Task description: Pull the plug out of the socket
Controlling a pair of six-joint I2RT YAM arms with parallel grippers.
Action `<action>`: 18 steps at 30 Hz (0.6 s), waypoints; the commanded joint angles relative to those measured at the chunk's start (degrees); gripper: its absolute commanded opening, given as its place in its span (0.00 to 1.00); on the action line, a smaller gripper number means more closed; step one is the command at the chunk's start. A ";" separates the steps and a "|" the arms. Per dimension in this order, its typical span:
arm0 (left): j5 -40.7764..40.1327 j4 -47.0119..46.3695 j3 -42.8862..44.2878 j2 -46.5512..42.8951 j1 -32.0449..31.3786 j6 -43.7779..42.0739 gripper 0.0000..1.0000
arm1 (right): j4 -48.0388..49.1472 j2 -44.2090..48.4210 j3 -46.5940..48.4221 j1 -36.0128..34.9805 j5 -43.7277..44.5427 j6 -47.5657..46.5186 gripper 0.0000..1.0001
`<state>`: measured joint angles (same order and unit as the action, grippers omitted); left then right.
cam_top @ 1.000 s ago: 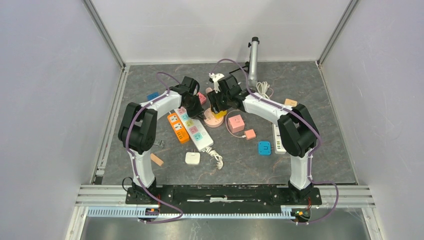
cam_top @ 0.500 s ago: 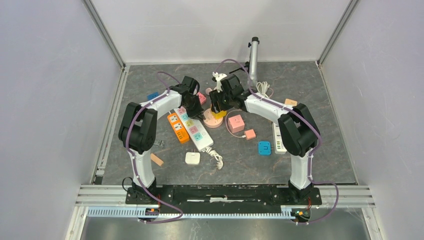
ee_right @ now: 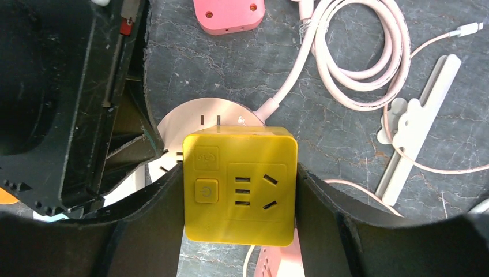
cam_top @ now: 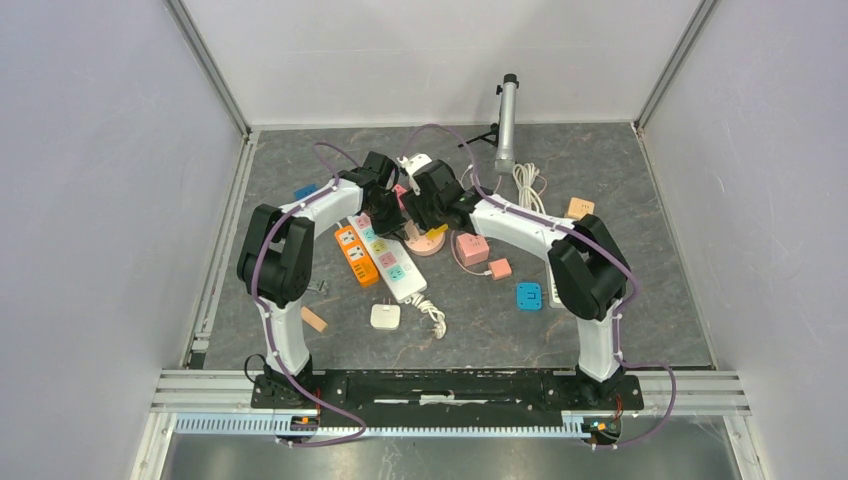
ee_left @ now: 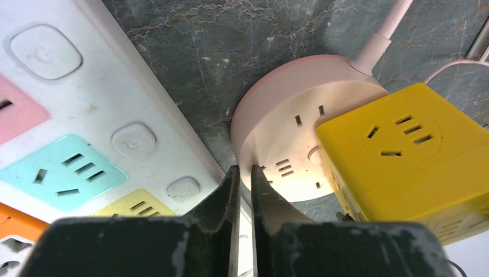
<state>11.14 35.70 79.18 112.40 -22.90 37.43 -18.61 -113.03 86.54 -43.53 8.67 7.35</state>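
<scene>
Right gripper is being shown by its wrist camera with one dark finger laid flat against each side face of the yellow cube plug, so the cube is being gripped between them. The cube is being held over one side of the round pink socket, its switch and outlet face turned up towards the camera (whether its pins are seated in the socket cannot be told).

Left gripper is being held with its fingers drawn together, only a thin slit between them and nothing inside. Its tips are being set at the rim of the round pink socket, just beside the yellow cube plug and the socket's empty outlet slots.

From above, both grippers are being seen close together over the socket, near the middle of the grey table.

A white power strip with coloured outlets is being seen just beside the socket. A pink cable is being seen leaving the socket's far side, with a coiled pink cord and a white clip lying nearby.
</scene>
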 commanded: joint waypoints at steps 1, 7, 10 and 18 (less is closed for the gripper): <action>-6.39 0.86 -2.86 6.32 -1.08 -3.35 0.07 | 3.47 3.46 0.61 -2.50 -5.99 1.16 0.00; -6.30 0.86 -2.78 6.25 -1.02 -3.42 0.07 | 13.18 7.19 -5.29 3.61 -22.96 10.74 0.00; -6.20 0.86 -2.72 6.23 -1.04 -3.30 0.07 | 16.07 7.17 -6.52 4.59 -26.90 13.35 0.00; -5.81 0.86 -2.71 5.97 -1.09 -3.28 0.08 | 9.40 5.94 -3.87 4.19 -16.99 9.18 0.14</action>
<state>11.51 35.24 79.50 112.62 -23.11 37.04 -10.83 -110.59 79.05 -36.75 -4.10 14.24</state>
